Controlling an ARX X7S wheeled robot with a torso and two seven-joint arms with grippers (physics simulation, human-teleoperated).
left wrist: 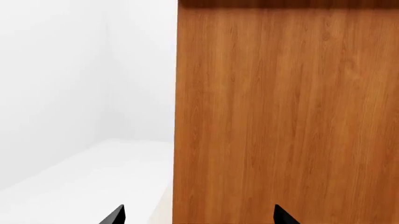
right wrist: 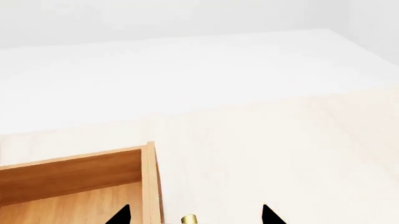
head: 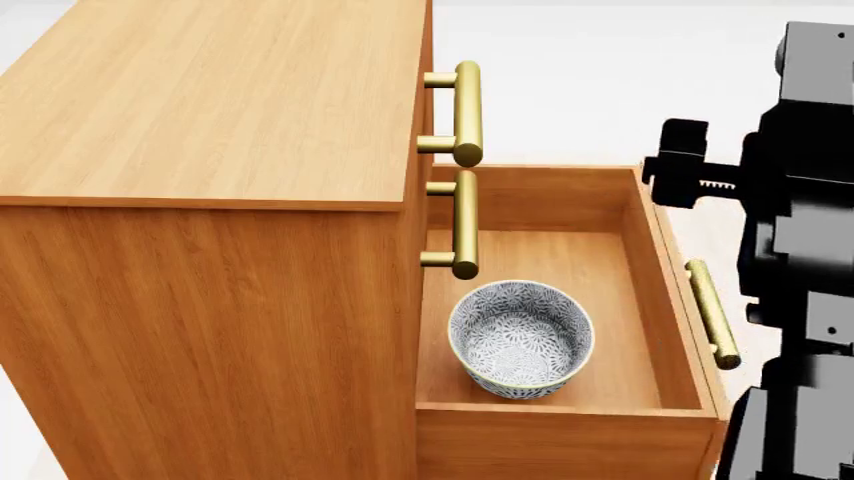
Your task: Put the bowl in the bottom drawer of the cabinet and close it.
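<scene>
The speckled bowl (head: 521, 337) stands upright inside the bottom drawer (head: 650, 300), which is pulled out from the cabinet (head: 200, 110). Neither gripper touches the bowl. The drawer's brass handle (head: 711, 312) faces my right arm (head: 801, 250). In the right wrist view my right gripper (right wrist: 194, 215) is open, with the end of that handle (right wrist: 188, 218) between its spread fingertips, just outside the drawer's front corner (right wrist: 149, 177). My left gripper (left wrist: 199, 215) is open and empty, facing the cabinet's plain wooden side (left wrist: 281, 116). It does not show in the head view.
The two upper drawers are shut, with their brass handles (head: 467, 110) (head: 463, 225) sticking out over the open drawer's inner end. Pale floor (right wrist: 281, 140) lies beyond the drawer front. White floor and wall (left wrist: 74, 93) lie beside the cabinet.
</scene>
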